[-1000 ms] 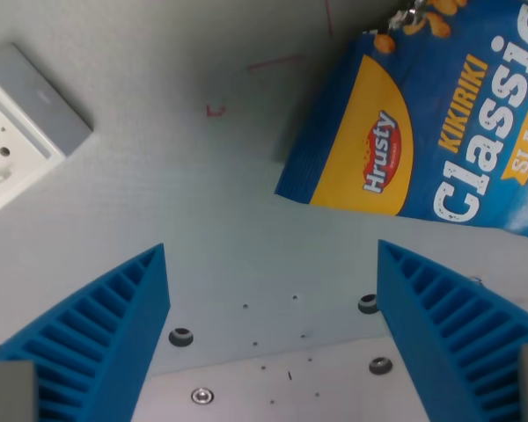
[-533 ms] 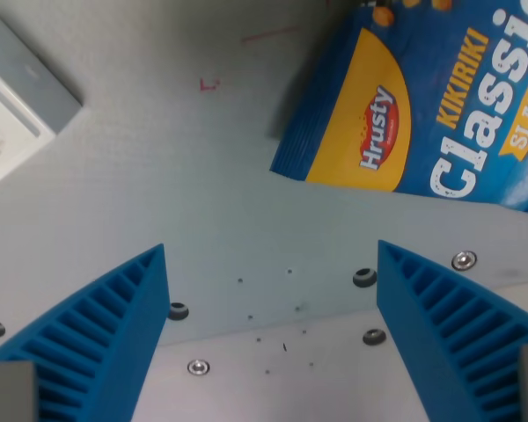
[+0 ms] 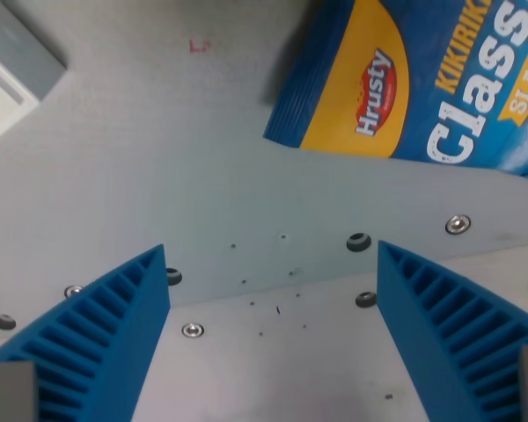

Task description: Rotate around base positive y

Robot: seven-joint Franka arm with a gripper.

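My gripper is open and empty. Its two blue ribbed fingers stand wide apart at the bottom of the wrist view, above a grey table. A blue and yellow Hrusty Classic snack bag lies flat at the upper right, beyond the fingers and apart from them. A white and grey wall socket shows at the upper left edge, mostly cut off.
A lighter metal plate with several screws and holes, such as one screw, lies under the fingers. A small red mark is on the table near the top.
The whole scene has shifted upward in the view, so the camera has moved. More of the screwed plate shows at the bottom; the socket and bag slid towards the top. The fingers stay open.
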